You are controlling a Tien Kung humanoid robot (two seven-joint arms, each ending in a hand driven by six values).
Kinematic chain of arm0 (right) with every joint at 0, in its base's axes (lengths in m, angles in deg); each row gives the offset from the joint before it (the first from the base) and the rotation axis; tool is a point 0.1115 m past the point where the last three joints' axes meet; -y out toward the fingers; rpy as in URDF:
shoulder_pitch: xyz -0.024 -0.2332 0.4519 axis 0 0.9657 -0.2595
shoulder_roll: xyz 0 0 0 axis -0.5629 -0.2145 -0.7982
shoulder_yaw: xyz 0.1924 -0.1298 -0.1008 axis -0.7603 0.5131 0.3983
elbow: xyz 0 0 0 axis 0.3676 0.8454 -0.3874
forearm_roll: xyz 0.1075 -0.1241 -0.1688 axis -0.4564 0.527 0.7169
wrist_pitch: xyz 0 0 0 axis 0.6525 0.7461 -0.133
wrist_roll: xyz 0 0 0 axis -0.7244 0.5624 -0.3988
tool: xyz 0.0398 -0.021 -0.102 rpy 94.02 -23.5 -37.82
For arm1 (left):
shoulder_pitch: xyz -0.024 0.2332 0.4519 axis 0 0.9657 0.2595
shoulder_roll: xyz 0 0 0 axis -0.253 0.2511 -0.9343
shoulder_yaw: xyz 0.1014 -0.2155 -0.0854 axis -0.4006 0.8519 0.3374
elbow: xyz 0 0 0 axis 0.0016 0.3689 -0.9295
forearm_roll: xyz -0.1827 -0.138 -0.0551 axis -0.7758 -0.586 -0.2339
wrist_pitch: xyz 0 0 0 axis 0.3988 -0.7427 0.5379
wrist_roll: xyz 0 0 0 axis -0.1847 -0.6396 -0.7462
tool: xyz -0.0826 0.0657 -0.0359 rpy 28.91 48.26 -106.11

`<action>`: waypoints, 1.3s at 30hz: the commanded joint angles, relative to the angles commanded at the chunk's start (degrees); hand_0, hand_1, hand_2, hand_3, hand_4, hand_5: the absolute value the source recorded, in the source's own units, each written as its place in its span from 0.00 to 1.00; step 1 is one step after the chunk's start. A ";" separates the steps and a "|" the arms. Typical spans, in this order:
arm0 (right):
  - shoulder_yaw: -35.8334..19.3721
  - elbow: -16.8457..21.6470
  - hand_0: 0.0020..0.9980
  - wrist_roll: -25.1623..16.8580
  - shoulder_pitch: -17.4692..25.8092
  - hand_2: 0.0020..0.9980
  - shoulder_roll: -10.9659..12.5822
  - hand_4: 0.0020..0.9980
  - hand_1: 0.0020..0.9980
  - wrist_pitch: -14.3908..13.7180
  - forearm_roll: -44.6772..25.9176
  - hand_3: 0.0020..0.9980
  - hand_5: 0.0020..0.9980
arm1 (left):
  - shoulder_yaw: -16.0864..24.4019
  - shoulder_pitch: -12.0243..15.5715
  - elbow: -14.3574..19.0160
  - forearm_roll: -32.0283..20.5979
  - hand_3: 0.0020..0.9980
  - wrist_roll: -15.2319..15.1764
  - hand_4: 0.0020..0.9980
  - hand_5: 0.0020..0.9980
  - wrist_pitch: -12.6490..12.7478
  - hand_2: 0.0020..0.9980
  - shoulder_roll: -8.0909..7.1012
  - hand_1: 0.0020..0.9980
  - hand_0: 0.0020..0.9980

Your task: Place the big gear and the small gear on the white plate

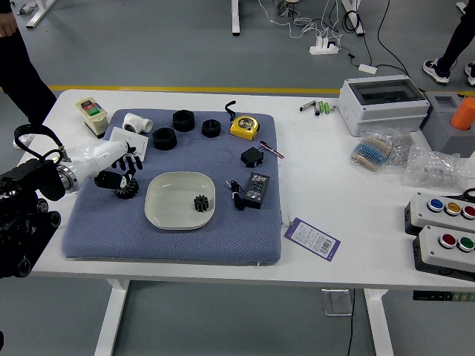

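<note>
"What colour is the plate (165,216)?"

"Creamy off-white. The small gear (200,203) is black, and so is the big gear (128,192)."

"And the mat (230,243)?"

"Greyish blue, on a white counter (356,204)."

"The left hand (122,172)?"

"White across the back, black at the fingers."

"Anything brighter?"

"The tape measure (244,127) is yellow and black, and the label (310,237) is purple and white with a black-striped barcode."

"The button boxes?"

"Pale grey over black: blue, yellow-orange and red buttons on the far box (428,217), red and green on the near box (433,253)."
</note>
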 joint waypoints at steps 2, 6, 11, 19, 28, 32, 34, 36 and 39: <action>-0.02 0.00 0.71 0.00 0.01 0.75 -0.01 0.80 0.72 0.03 0.01 0.57 0.66 | 0.13 0.14 0.69 0.00 0.52 0.07 0.24 0.00 0.05 0.52 -0.11 0.48 0.43; -0.04 -0.01 0.71 0.06 -0.04 0.75 0.03 0.80 0.72 0.06 0.10 0.57 0.66 | -0.22 -0.30 2.23 0.00 0.70 0.49 0.55 0.00 -0.70 0.77 -0.42 0.70 0.55; -0.18 -0.02 0.71 0.08 -0.14 0.75 0.05 0.80 0.72 0.02 0.12 0.57 0.66 | -0.77 -0.87 2.38 0.00 0.80 1.43 0.72 0.00 -2.13 0.82 -0.71 0.75 0.63; -0.28 -0.04 0.71 0.11 -0.19 0.75 0.01 0.80 0.72 -0.05 0.03 0.57 0.66 | -2.43 -1.10 1.22 0.00 0.81 1.99 0.81 0.00 -3.72 0.83 -1.06 0.76 0.67; -0.19 -0.03 0.71 0.16 -0.25 0.75 0.00 0.80 0.72 0.02 0.05 0.57 0.66 | -3.82 -1.59 -0.27 0.00 0.81 2.09 0.82 0.00 -4.21 0.84 -1.25 0.76 0.68; -0.23 -0.01 0.71 0.14 -0.32 0.75 0.02 0.80 0.72 0.02 0.05 0.57 0.66 | -4.06 -1.82 -1.82 0.00 0.81 1.94 0.82 0.00 -3.46 0.83 -0.90 0.76 0.67; -0.27 0.00 0.71 0.12 -0.35 0.75 0.03 0.80 0.72 0.00 0.04 0.57 0.66 | -4.06 -1.92 -2.37 0.00 0.81 1.92 0.82 0.00 -3.21 0.83 -0.74 0.76 0.67; -0.32 0.01 0.71 0.10 -0.39 0.75 0.04 0.80 0.71 -0.02 0.02 0.57 0.66 | -4.07 -2.14 -3.07 0.00 0.80 1.89 0.80 0.00 -2.92 0.81 -0.53 0.75 0.67; -0.25 0.00 0.71 0.12 -0.43 0.75 0.03 0.80 0.71 -0.02 0.03 0.57 0.66 | -4.08 -2.44 -3.85 0.00 0.80 1.85 0.80 0.00 -2.54 0.81 -0.23 0.75 0.67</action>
